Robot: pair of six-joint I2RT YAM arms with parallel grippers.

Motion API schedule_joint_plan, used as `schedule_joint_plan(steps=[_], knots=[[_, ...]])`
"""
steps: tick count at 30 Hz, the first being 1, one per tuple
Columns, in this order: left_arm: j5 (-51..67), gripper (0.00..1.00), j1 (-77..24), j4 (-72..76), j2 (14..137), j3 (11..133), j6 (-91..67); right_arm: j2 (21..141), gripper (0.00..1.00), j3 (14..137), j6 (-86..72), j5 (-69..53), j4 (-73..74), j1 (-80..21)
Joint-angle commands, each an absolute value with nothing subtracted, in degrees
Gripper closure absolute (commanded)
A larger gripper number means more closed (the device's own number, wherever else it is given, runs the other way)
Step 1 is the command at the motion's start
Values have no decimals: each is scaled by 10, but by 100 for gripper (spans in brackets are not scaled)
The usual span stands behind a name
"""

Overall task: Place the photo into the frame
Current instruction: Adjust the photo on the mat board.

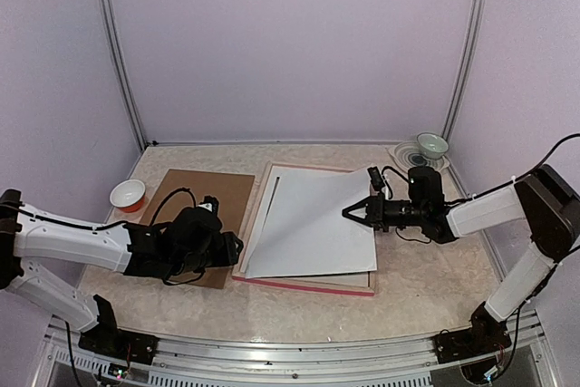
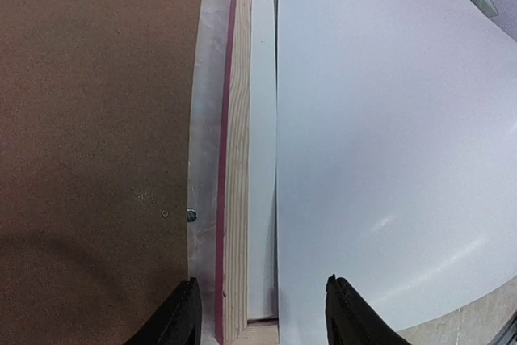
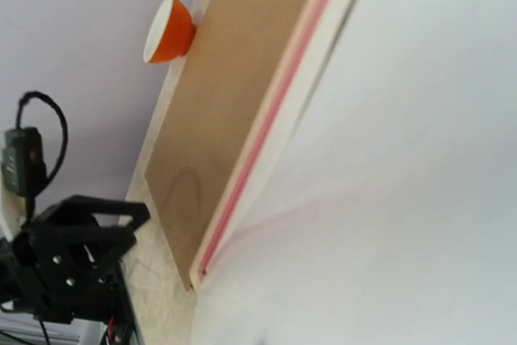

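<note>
**Right gripper pinching photo over frame**

The frame (image 1: 313, 285) is lying face down mid-table, with its pale wood side up. The photo (image 1: 308, 224) is resting on it white side up, skewed against the frame's sides. The right gripper (image 1: 350, 213) is clamping the photo's right edge, and the sheet is bowing. The left gripper (image 1: 233, 248) is hanging with its jaws apart and empty over the frame's left rail, beside the brown board (image 1: 195, 197).

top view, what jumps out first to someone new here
The photo, white back up, lies askew on the pink-edged frame mid-table, its right edge pinched by the right gripper. A brown board lies left of it, and the open left gripper hovers over the frame's left rail.
</note>
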State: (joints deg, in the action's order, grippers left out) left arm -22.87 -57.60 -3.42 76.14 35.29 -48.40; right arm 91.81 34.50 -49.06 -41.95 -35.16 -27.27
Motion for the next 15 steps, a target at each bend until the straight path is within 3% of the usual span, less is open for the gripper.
schedule_joint_plan(steps=[1,8,12,15], knots=[[-231,47,-583,-22,749,344,-491,914,90,405,-483,-433,-347,-277],[-255,48,-584,-38,729,341,-498,895,91,502,-510,-499,-480,-278],[-281,48,-584,-40,690,321,-505,860,91,474,-513,-507,-534,-278],[-292,47,-583,-40,669,308,-508,858,91,438,-498,-472,-473,-277]])
